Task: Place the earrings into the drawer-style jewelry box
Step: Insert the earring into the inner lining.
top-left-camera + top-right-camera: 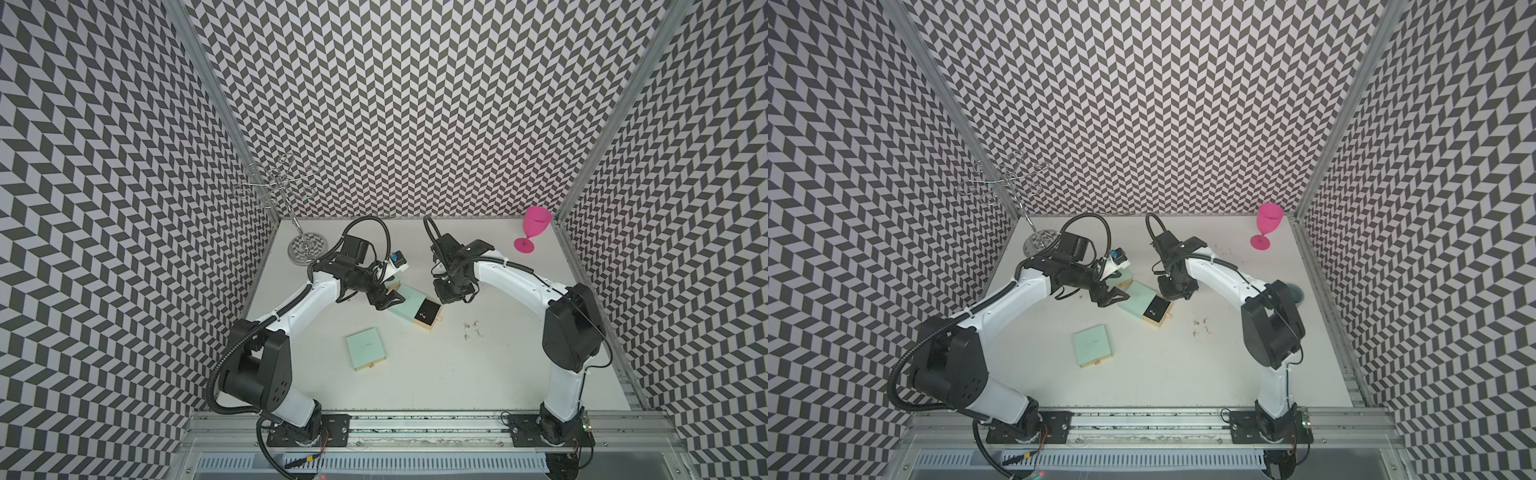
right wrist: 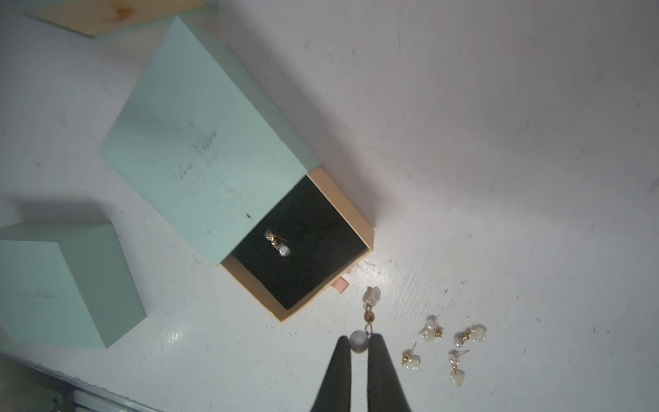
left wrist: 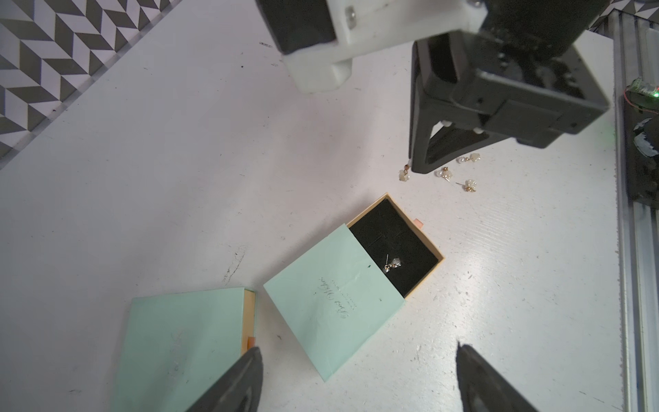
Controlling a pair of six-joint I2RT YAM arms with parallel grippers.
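Just beside the open drawer (image 2: 342, 199), a pearl-drop earring (image 2: 371, 296) is pinched, seemingly by its bead alone, in the right gripper (image 2: 359, 343) and should be eased slowly over the black lining (image 2: 321, 257)

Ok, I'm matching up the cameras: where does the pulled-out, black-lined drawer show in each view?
Top view: open drawer sits a little below picture centre.
Top view: same spot, a little below centre.
Left wrist: near the picture's middle.
Right wrist: near the middle, slightly low.
Shared landmark: the loose earrings lying just past the drawer's front, seen in all four.
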